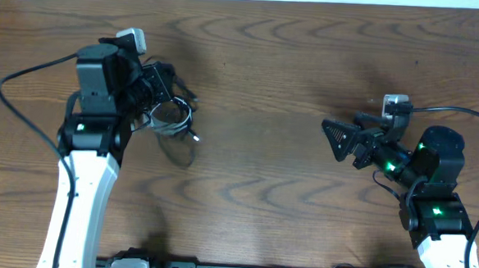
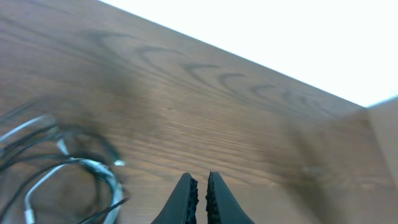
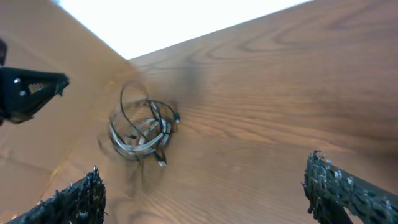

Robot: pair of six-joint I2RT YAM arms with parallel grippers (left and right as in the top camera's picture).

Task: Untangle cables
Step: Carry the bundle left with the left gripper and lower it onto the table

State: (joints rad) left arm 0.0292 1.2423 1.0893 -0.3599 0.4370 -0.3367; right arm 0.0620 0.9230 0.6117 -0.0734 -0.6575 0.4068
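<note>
- Cables [image 1: 173,118]: one tangled bundle of thin black cords and a pale one, coiled in overlapping loops. It is in the air above the left half of the table [image 1: 268,62], well apart from the right arm.
- Left gripper [image 1: 161,85]: in the overhead view it sits at the upper edge of the bundle. In the left wrist view the fingers are pressed together, and the cables [image 2: 62,177] lie off to one side of the left gripper [image 2: 199,182]. No cord shows between the fingers, so a pinch on a strand cannot be confirmed.
- Right gripper [image 1: 339,143]: fingers spread wide, holding nothing, and aimed across the table at the bundle. From the right wrist the cables [image 3: 142,127] appear well ahead of the right gripper [image 3: 202,180].
- Step in hand: judged to be past the first grasp, with the bundle lifted. The bundle is not yet loosened, and no cord is laid out separately.
- Next move:
  - Check whether the left gripper has hold of a strand. If it does not, it should open and close again on an outer loop.
  - Bring the right gripper across to a different loop or a plug end.
  - Pull the two points apart slowly so the knots do not tighten.
</note>
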